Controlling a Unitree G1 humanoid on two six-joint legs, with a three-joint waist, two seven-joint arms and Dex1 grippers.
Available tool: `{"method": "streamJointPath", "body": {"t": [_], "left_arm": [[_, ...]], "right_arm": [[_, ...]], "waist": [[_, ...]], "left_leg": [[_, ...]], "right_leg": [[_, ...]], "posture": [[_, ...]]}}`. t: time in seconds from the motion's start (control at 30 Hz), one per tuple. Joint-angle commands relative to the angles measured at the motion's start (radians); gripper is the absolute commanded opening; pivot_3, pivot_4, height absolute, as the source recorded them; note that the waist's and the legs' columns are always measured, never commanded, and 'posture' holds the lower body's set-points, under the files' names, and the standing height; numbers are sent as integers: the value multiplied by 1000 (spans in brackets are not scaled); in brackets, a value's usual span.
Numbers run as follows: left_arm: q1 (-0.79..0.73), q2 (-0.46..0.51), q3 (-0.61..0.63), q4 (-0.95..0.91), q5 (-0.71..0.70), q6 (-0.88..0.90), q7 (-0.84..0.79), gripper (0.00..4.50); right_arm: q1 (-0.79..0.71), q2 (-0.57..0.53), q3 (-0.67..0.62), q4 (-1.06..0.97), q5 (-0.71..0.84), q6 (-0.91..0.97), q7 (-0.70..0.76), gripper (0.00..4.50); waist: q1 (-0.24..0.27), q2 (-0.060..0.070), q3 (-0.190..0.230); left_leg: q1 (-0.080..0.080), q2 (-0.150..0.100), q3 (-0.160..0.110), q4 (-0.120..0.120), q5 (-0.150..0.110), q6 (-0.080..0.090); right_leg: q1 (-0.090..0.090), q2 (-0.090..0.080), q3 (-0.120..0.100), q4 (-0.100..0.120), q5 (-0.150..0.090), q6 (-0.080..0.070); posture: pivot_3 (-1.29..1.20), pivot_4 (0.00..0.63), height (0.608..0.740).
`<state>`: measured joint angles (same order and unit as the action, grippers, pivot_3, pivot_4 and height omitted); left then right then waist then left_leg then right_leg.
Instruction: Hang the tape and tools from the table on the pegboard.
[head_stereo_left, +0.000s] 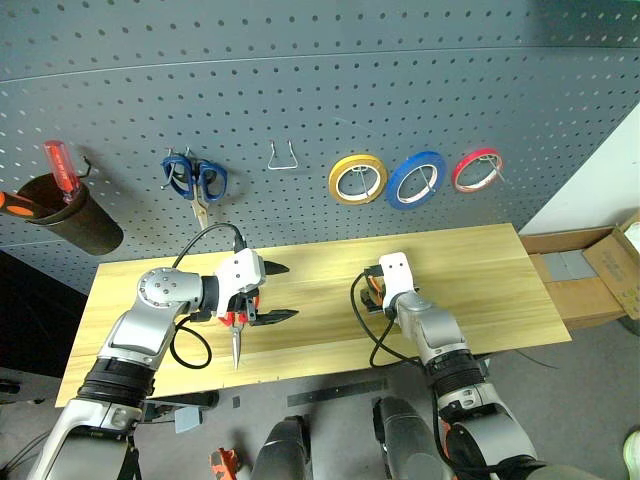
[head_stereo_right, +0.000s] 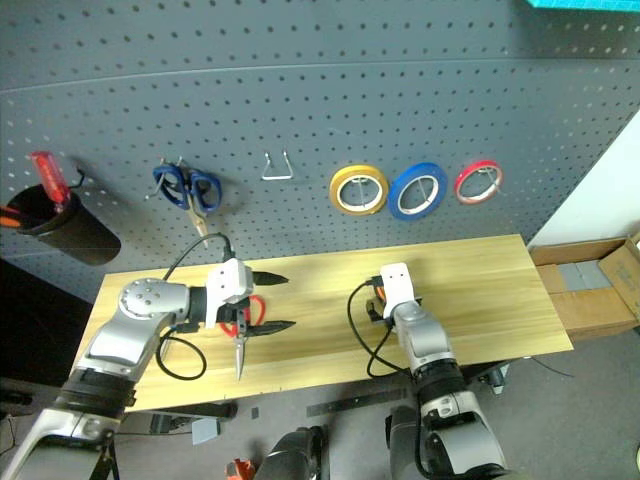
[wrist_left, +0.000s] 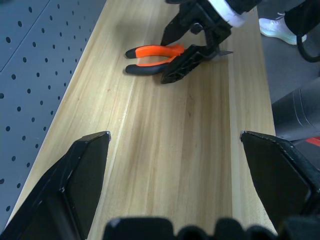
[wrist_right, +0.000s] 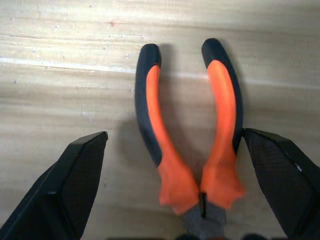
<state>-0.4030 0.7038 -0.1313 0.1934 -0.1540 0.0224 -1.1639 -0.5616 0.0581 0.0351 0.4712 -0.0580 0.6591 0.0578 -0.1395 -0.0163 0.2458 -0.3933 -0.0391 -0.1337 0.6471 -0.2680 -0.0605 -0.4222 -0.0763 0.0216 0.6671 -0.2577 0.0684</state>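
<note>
The blue tape (head_stereo_left: 416, 179) hangs on the pegboard (head_stereo_left: 300, 80). Orange-and-black pliers (wrist_right: 152, 115) lie flat on the table (head_stereo_left: 480, 270), handles pointing away from my right gripper (wrist_right: 173, 135). That gripper is open and low over them, one finger on each side of the handles. Red-handled scissors (head_stereo_left: 238, 325) lie near the table's front left, blades toward the front edge. My left gripper (head_stereo_left: 290, 291) hovers open just above and right of them, with nothing between its fingers. The left wrist view shows the pliers (wrist_left: 152, 51) under the right gripper (wrist_left: 195, 40).
On the pegboard hang blue-handled scissors (head_stereo_left: 195, 180), a bare metal hook (head_stereo_left: 284, 157), a yellow tape ring (head_stereo_left: 357, 180) and a red one (head_stereo_left: 477, 169). A black cup (head_stereo_left: 70, 215) holds a red-handled screwdriver. Cardboard boxes (head_stereo_left: 590, 275) sit right of the table.
</note>
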Motion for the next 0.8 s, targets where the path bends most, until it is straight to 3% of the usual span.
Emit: {"method": "streamJointPath", "body": {"t": [0.03, 0.23, 0.33, 0.47, 0.53, 0.8], "left_arm": [[3, 7, 20, -23, -4, -9, 8, 4500], [11, 8, 23, -27, -6, -10, 16, 4500], [15, 7, 25, -27, -8, -10, 22, 4500], [23, -2, 34, -34, -24, -1, 30, 4500], [31, -15, 49, -43, -42, 5, 42, 4500], [88, -56, 173, -90, -153, 125, 148, 4500]], "right_arm": [[-33, -6, -5, 38, 7, -34, -4, 4486], [-53, -29, 15, 110, -13, -48, -5, 4486], [-52, -38, 29, 133, -25, -57, -6, 3888], [-48, -35, 25, 140, -14, -73, -11, 2710], [-40, -28, 14, 115, -6, -82, -22, 2694], [89, 6, 73, -393, 7, 55, -12, 2694]], "waist": [[0, 0, 0], [0, 0, 0], [0, 0, 0], [0, 0, 0], [1, 0, 0], [-1, 0, 0]], "left_leg": [[0, 0, 0, 0, 0, 0], [0, 0, 0, 0, 0, 0], [0, 0, 0, 0, 0, 0], [2, 0, 1, 0, 0, 0], [3, 0, 1, 1, 0, 0], [3, 0, 1, 2, 0, 0]], "right_leg": [[0, 0, 0, 0, 0, 0], [0, 0, 0, 0, 0, 0], [0, 0, 0, 0, 0, 0], [0, 0, 1, 3, 0, 0], [0, 0, 1, 6, 0, 0], [-2, 0, 3, 9, 0, 0]], "posture": [[-113, 244, 740], [-111, 241, 740], [-111, 240, 740], [-112, 240, 740], [-109, 240, 740], [-112, 244, 740]]}}
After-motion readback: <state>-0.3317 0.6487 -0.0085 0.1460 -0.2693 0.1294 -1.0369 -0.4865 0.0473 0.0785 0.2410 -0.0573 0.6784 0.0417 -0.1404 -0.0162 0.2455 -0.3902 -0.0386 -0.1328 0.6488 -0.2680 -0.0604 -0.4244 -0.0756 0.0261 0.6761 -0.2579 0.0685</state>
